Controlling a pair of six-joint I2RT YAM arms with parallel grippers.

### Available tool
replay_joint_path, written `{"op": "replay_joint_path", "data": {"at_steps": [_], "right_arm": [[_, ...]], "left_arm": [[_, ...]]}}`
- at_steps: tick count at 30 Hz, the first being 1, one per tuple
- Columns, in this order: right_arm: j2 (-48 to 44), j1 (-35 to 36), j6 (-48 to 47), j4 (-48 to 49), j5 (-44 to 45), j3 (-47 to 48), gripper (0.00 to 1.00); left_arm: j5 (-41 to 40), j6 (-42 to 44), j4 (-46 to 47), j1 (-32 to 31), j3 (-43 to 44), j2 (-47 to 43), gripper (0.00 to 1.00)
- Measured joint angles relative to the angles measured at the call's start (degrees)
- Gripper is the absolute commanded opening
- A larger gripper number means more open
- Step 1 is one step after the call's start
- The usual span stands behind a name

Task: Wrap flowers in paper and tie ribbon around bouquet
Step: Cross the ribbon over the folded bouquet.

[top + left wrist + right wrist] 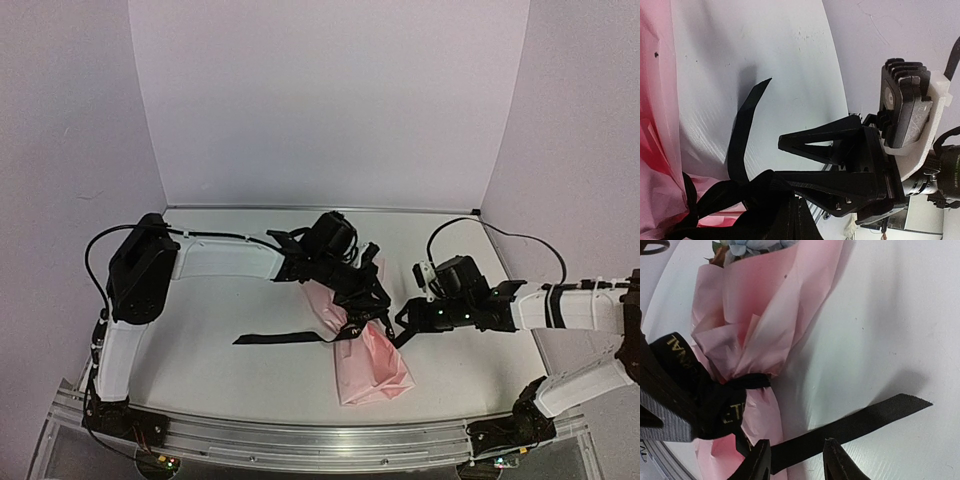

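The bouquet point(372, 368) lies on the table, its pink paper point(765, 305) pinched at the waist by the black ribbon point(751, 381). Pale blue flowers point(742, 247) peek out at its far end. My left gripper point(368, 305) is shut on the lettered ribbon bundle point(735, 197) at the waist. One ribbon tail point(865, 419) runs flat across the table, and another tail point(282, 337) points left. My right gripper point(797, 462) stands open, one finger on each side of the tail's near part, just beside the paper.
White table point(230, 300) with pale walls behind and at both sides. A metal rail point(300, 440) runs along the near edge by the arm bases. The left arm's forearm point(230, 260) stretches across the back of the work area.
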Motion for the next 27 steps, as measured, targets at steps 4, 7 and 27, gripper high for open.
{"op": "replay_joint_path", "data": {"at_steps": [4,7,27], "right_arm": [[-1.2,-0.4,0.1,0.2,0.5,-2.7,0.36],[-2.6,-1.0,0.1,0.3,0.7,-3.9,0.37],[-2.7,-2.4,-1.1,0.3,-1.6,-4.1,0.44]], "left_arm": [[-0.2,-3.3,2.3,-0.3,-1.1,0.4,0.0],[0.2,-4.8,3.6,-0.5,-0.3,1.5,0.0],[-15.1,11.4,-18.8,-7.1,11.6,4.5,0.0]]}}
